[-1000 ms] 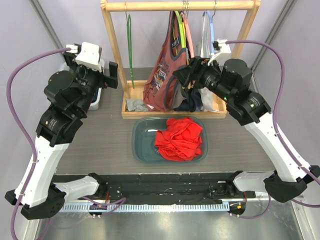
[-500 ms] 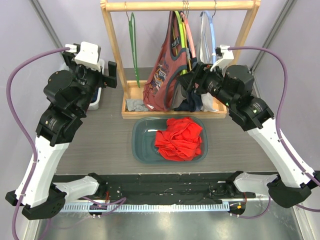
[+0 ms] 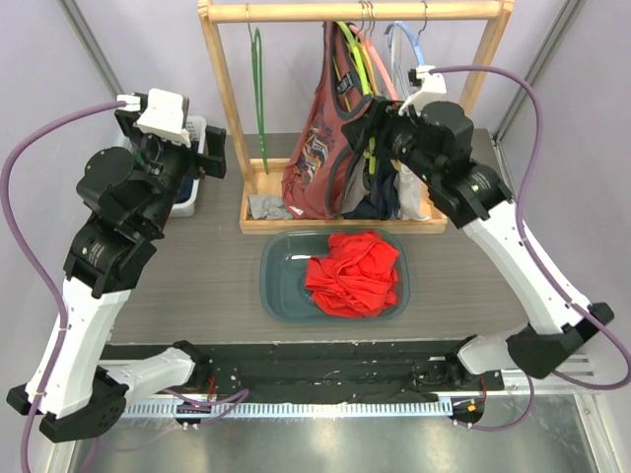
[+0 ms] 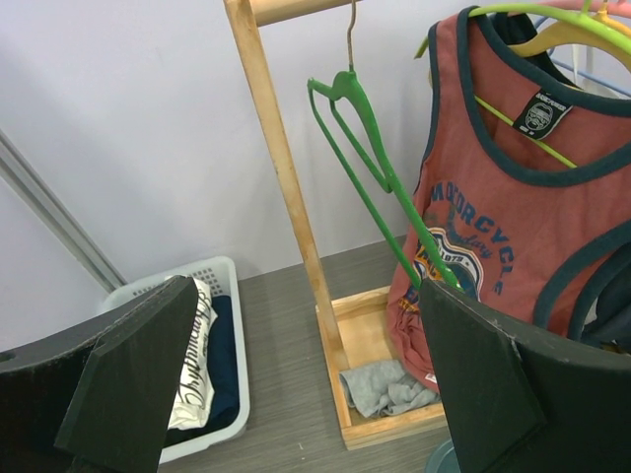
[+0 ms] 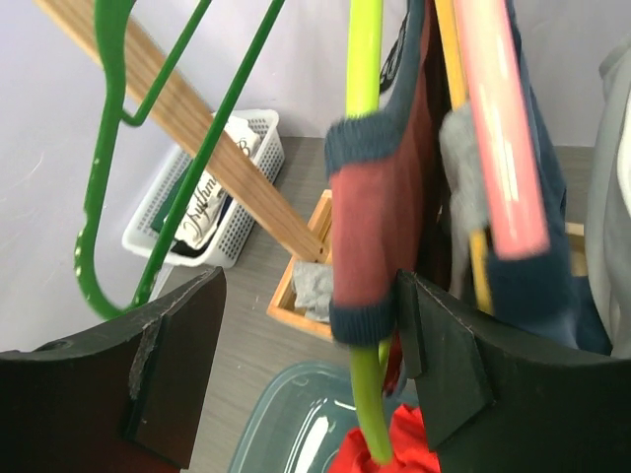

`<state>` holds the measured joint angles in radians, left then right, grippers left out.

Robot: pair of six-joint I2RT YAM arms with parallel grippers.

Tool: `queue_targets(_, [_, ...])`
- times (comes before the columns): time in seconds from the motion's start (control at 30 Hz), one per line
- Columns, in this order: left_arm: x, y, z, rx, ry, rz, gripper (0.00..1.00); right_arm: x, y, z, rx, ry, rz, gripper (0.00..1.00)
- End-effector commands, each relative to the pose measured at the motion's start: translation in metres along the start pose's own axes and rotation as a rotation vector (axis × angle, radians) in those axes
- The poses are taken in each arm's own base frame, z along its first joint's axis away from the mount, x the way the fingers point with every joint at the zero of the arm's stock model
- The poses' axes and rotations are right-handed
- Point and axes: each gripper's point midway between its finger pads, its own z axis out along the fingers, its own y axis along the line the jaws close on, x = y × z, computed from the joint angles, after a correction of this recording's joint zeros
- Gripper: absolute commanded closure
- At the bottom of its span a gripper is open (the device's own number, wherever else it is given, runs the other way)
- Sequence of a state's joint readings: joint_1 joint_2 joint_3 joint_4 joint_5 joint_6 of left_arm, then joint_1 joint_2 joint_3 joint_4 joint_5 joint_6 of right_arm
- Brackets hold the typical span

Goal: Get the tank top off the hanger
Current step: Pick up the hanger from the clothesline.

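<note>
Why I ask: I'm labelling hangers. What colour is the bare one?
Green. The bare hanger shows best from the left wrist.

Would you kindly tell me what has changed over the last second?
The right pincer moved left and in toward the rack; its open jaws now flank a strap of the tank top and the lime hanger, nothing gripped. The left pincer drifted slightly left, still open. The red cloth in the basin and the green hanger stayed put.

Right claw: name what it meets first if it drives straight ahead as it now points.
Most likely the red tank top's strap on the yellow-green hanger, just ahead inside the open right claw; exact depth is unclear.
</note>
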<state>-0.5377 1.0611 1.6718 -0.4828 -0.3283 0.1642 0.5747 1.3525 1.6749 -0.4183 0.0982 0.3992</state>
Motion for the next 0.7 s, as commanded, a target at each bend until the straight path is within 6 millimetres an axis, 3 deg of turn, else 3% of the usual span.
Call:
queue_targets(0.0, [-0.011,0.006,-0.008,-0.008,-0.049,-0.023,0.00,-0.046,0.003,0.014,-0.005,-0.120,-0.004,0.23])
queue_targets(0.17, [-0.008,0.006,-0.010,-0.007,-0.045,-0.019,0.00,-0.049,-0.004,0.034,0.002,-0.113,-0.020,0.23])
queue_targets(0.47, [0.000,0.006,-0.008,-0.012,-0.033,-0.007,0.00,-0.052,-0.015,0.043,0.021,-0.103,-0.076,0.34])
queue_targets(0.57, [-0.002,0.006,-0.006,-0.012,-0.036,-0.004,0.00,-0.054,-0.027,0.044,0.032,-0.098,-0.063,0.44])
queue_targets(0.67, [-0.003,0.006,-0.006,-0.013,-0.037,-0.005,0.00,-0.052,-0.045,0.045,0.070,-0.090,-0.050,0.72])
